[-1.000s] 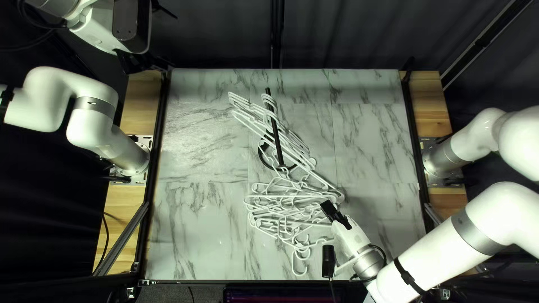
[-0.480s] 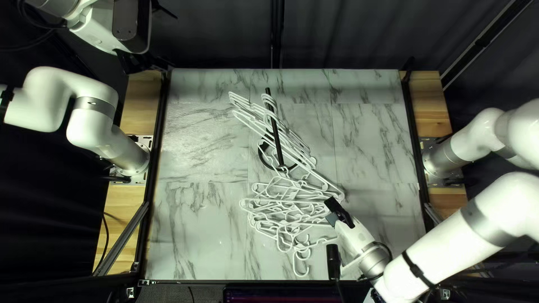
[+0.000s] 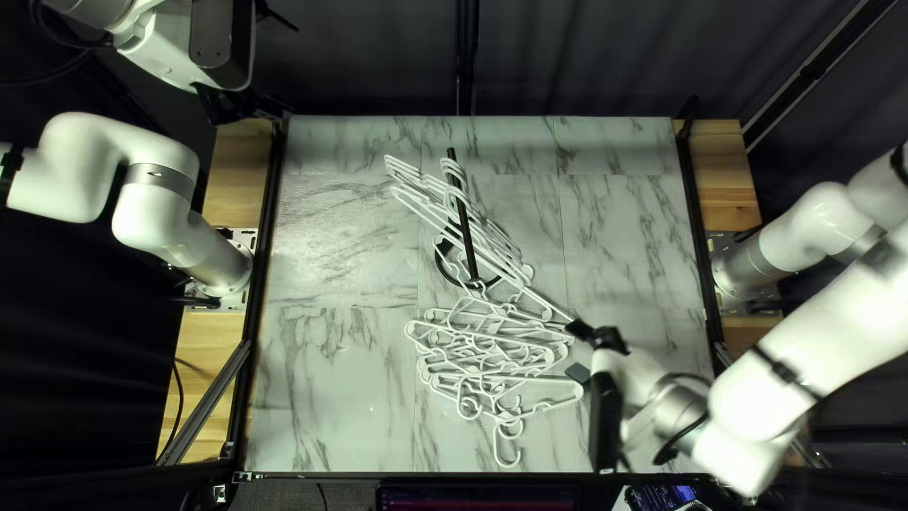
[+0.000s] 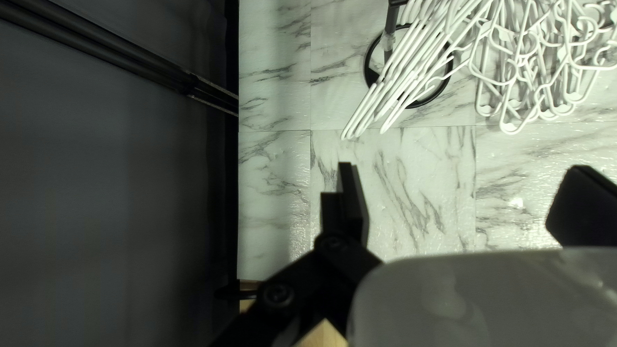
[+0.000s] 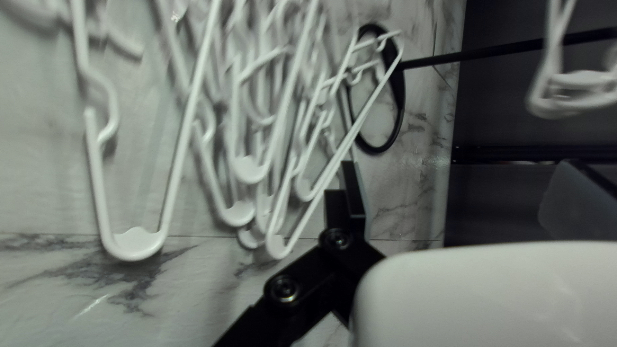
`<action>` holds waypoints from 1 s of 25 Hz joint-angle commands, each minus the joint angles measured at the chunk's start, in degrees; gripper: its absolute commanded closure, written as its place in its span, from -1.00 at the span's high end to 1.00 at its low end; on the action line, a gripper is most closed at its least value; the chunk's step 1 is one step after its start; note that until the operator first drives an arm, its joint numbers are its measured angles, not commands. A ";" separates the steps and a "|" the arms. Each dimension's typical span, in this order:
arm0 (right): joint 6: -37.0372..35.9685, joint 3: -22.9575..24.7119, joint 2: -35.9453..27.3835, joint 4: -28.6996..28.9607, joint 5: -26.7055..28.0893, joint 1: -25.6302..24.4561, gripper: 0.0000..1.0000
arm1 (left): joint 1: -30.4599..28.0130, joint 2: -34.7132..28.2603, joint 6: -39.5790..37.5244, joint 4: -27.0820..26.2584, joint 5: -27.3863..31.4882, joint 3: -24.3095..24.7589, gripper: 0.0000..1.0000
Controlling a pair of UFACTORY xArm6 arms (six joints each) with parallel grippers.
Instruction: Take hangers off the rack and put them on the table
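White hangers (image 3: 492, 237) hang in a slanting row on the black rack (image 3: 463, 218); other white hangers (image 3: 454, 326) lie tangled on the table between the rack and the near edge. My right gripper (image 3: 578, 351) is at the right side of this pile. In the right wrist view my right gripper (image 5: 457, 183) is open, nothing between its fingers, with pile hangers (image 5: 135, 244) beside it. My left gripper (image 3: 232, 106) is raised over the table's left side. The left wrist view shows my left gripper (image 4: 463, 180) open and empty, the hanging hangers (image 4: 402, 77) ahead of it.
The rack's round black base (image 3: 443, 265) stands on the marble-patterned table (image 3: 331, 378). A dark curtain (image 3: 586, 57) hangs behind the far edge. A screen (image 3: 473, 497) is beyond the near edge.
My right gripper has moved right, its fingers now farther apart. A hanger at the pile's near right side has shifted right. The left arm and the hanging hangers look unchanged.
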 commanded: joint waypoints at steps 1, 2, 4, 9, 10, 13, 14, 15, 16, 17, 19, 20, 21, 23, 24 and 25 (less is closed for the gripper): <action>-3.03 -2.43 -7.71 4.37 10.68 1.61 1.00 | 0.00 0.00 0.00 0.00 0.00 0.00 1.00; -3.03 -2.43 -7.71 4.37 10.68 1.61 1.00 | 0.00 0.00 0.00 0.00 0.00 0.00 1.00; -3.03 -2.43 -7.71 4.37 10.68 1.61 1.00 | 0.00 0.00 0.00 0.00 0.00 0.00 1.00; -3.03 -2.43 -7.71 4.37 10.68 1.61 1.00 | 0.00 0.00 0.00 0.00 0.00 0.00 1.00; -3.03 -2.43 -7.71 4.37 10.68 1.61 1.00 | 0.00 0.00 0.00 0.00 0.00 0.00 1.00; -6.22 -1.27 -12.14 5.10 10.42 1.20 1.00 | 0.00 0.00 0.00 0.00 0.00 0.00 1.00; -9.95 -0.94 -16.30 5.95 10.83 0.63 1.00 | 0.00 0.00 0.00 0.00 0.00 0.00 1.00; -18.02 -1.25 -23.86 8.31 11.51 -0.75 1.00 | 0.00 0.00 0.00 0.00 0.00 0.00 1.00; -21.35 -1.87 -26.57 9.30 12.23 -1.23 1.00 | 0.00 0.00 0.00 0.00 0.00 0.00 1.00; -27.75 -3.66 -31.53 11.30 14.57 -2.18 1.00 | 0.00 0.00 0.00 0.00 0.00 0.00 1.00; -35.40 -6.13 -36.74 13.76 16.88 -3.82 1.00 | 0.00 0.00 0.00 0.00 0.00 0.00 1.00; -41.16 -7.73 -40.30 15.81 18.17 -5.76 1.00 | 0.00 0.00 0.00 0.00 0.00 0.00 1.00; -43.46 -8.15 -41.51 16.92 18.02 -6.90 1.00 | 0.00 0.00 0.00 0.00 0.00 0.00 1.00; -55.28 -9.36 -47.57 22.89 16.65 -13.62 1.00 | 0.00 0.00 0.00 0.00 0.00 0.00 1.00; -59.28 -9.28 -48.93 25.87 14.91 -16.72 1.00 | 0.00 0.00 0.00 0.00 0.00 0.00 1.00; -72.70 -8.06 -52.04 37.18 9.38 -27.27 1.00 | 0.00 0.00 0.00 0.00 0.00 0.00 1.00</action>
